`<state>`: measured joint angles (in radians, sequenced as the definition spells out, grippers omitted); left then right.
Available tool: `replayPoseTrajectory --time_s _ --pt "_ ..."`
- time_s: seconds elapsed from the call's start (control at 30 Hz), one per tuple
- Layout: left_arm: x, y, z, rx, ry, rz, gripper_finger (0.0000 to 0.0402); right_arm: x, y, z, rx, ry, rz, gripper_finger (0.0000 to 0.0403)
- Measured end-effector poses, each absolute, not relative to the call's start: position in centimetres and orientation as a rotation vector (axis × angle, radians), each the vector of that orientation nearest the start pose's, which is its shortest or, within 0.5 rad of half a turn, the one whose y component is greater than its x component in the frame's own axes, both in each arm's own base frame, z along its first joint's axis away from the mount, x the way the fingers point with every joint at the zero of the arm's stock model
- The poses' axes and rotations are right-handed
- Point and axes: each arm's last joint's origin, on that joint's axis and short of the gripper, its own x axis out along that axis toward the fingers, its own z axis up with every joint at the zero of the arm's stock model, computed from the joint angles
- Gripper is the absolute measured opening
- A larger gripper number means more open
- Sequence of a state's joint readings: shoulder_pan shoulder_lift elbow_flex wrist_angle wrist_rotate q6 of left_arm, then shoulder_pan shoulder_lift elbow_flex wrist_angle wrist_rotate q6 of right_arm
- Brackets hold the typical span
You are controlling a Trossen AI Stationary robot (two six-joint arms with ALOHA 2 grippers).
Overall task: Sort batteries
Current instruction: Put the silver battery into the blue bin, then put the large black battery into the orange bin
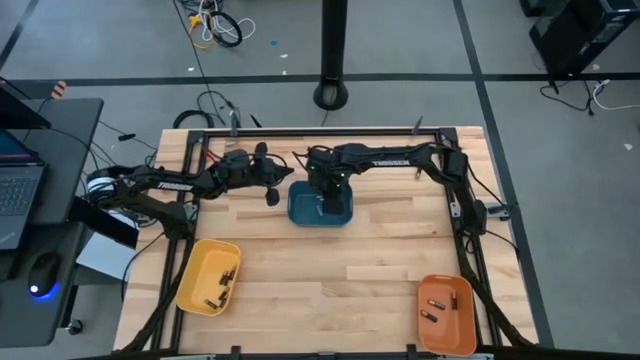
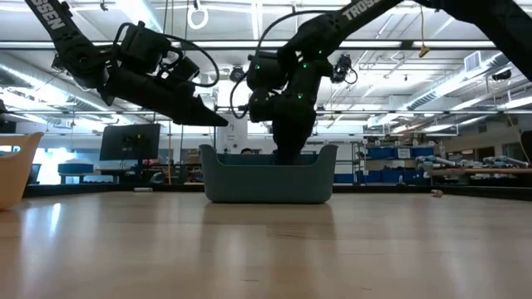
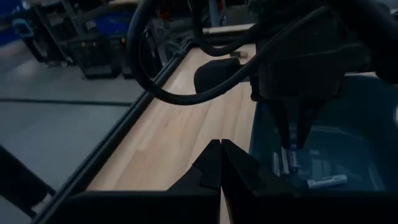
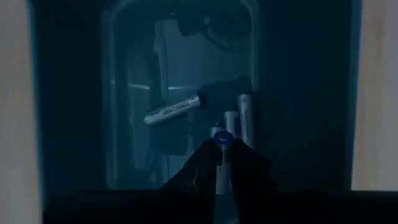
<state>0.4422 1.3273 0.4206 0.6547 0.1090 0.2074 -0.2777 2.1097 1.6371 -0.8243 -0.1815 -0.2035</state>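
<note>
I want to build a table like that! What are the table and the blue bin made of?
The table looks like wood: pale planks joined in strips with visible grain and a smooth, slightly glossy finish that reflects light in the low view. The bin looks like plastic: one even teal-blue colour, rounded moulded corners and a smooth matte wall. That's going by looks alone.

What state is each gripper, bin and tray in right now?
Left gripper: shut, empty, hovering beside the blue bin.
Right gripper: down inside the blue bin, shut on a battery.
Blue bin: upright, loose batteries inside.
Yellow tray: holds several batteries.
Orange tray: holds a few batteries.
</note>
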Motion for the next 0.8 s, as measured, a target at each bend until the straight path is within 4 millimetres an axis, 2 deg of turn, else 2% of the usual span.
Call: replayPoseTrajectory --time_s 0.27,0.63,0.73,0.8 --pt "22.4 10.5 17.7 0.126 0.301 0.314 0.001 41.5 -11.2 17.3 0.104 1.254 0.062 0.0066" --pt "22.4 10.6 17.7 0.127 0.304 0.325 0.001 40.6 -9.1 22.2 0.136 1.171 0.026 0.0164" --pt "22.4 10.6 17.7 0.127 0.308 0.325 0.001 39.2 -7.7 23.8 0.187 1.236 0.01 0.016" --pt "22.4 10.6 17.7 0.127 0.308 0.325 0.001 38.1 -6.2 24.9 0.199 1.295 -0.022 0.0137"
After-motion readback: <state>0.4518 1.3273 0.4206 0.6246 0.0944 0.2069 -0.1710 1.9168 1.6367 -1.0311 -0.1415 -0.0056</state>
